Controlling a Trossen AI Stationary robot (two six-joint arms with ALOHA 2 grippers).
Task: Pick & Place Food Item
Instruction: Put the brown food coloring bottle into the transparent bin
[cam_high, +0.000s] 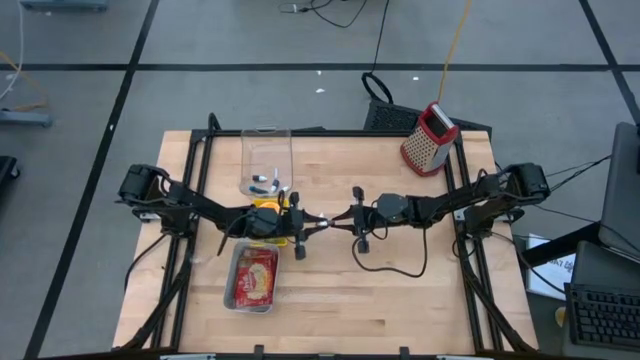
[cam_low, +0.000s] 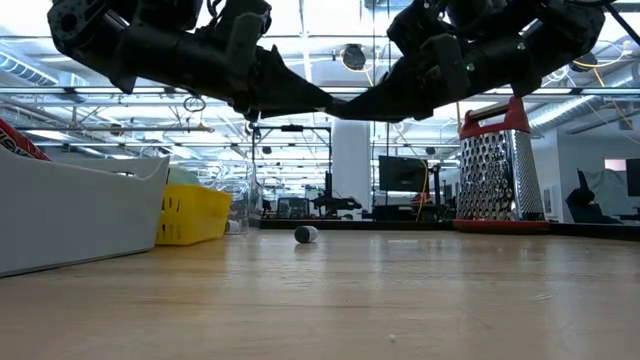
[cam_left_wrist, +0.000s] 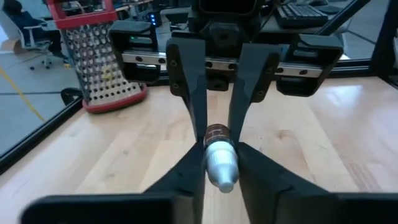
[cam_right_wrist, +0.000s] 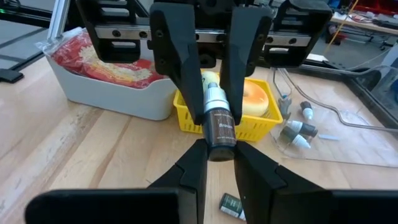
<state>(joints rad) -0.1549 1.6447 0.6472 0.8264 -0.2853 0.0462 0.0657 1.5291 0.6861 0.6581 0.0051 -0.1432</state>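
A small dark-and-silver cylindrical bottle (cam_right_wrist: 219, 124) is pinched at once by the left gripper (cam_high: 312, 225) and the right gripper (cam_high: 340, 221), tip to tip, above the middle of the wooden table (cam_high: 400, 290).

In the wrist views the bottle is seen clamped at its silver end (cam_left_wrist: 221, 163) by the left gripper's fingers and at its dark labelled end by the right gripper's fingers, held clear of the tabletop. Just left of the meeting point a yellow plastic basket (cam_right_wrist: 255, 121) holding a round orange-yellow food item (cam_right_wrist: 254, 96) is seen, with a grey tray (cam_high: 252, 277) of red packaged food nearer. A clear plastic container (cam_high: 265, 160) is placed farther back, and a red-topped metal box grater (cam_high: 429, 138) stands at the far right. A small dark piece (cam_low: 305, 234) lies on the table under the grippers.
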